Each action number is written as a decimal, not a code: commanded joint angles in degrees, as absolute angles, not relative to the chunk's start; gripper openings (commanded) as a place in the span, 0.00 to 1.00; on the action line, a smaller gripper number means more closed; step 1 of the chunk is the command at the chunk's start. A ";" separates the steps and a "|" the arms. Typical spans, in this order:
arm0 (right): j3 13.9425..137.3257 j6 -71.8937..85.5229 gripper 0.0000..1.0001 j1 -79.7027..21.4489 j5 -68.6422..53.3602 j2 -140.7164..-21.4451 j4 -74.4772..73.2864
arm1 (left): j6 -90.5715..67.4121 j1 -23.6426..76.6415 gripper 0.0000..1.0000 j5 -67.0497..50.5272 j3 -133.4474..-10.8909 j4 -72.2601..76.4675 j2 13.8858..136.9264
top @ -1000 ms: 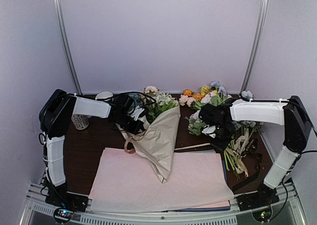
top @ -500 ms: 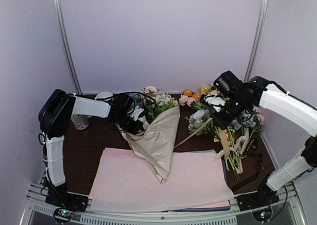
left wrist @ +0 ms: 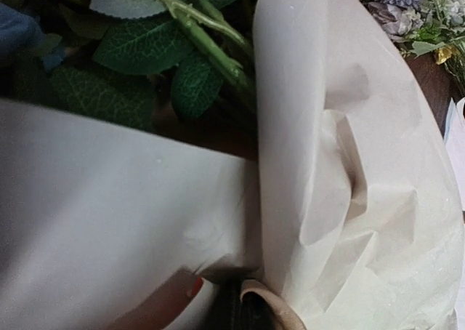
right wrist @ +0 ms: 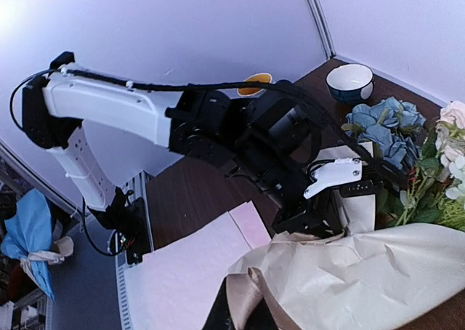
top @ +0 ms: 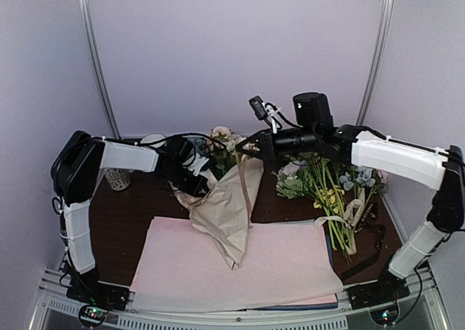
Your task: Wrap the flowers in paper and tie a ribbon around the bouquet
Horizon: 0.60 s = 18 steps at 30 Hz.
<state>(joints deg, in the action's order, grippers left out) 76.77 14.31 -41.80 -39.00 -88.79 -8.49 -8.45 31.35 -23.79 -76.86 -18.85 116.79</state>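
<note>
Lays the bouquet (top: 231, 199) tip-first on the far middle of the pink sheets (top: 290, 268), long axis slanting from that tip up and away to the flowers (top: 234, 145) beyond the sheets' far edge. Sets the left gripper (top: 195, 186) against the bouquet's left fold, past the sheets' far left, jaws fully closed; cannot tell whether on paper (left wrist: 363, 199), ribbon or both. Pinches the ribbon (right wrist: 243, 290) in the right gripper (top: 252, 142), closed tight and raised above the sheets' far edge, over the bouquet's wide end. Seems mid-tie: probably calls for carrying the ribbon across that long axis, round the waist, with the right arm the nearer one. Suggests thin, softly creased cream paper, easily dented; narrow glossy satin, likely slippery; veined green leaves inside. Leaves a loose bunch (top: 327, 188) off the sheets' far right.
</note>
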 commanded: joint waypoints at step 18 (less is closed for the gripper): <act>101.10 41.61 0.05 -43.16 -32.89 -130.26 5.59 | -3.48 31.64 0.00 -29.64 -58.29 -0.45 91.14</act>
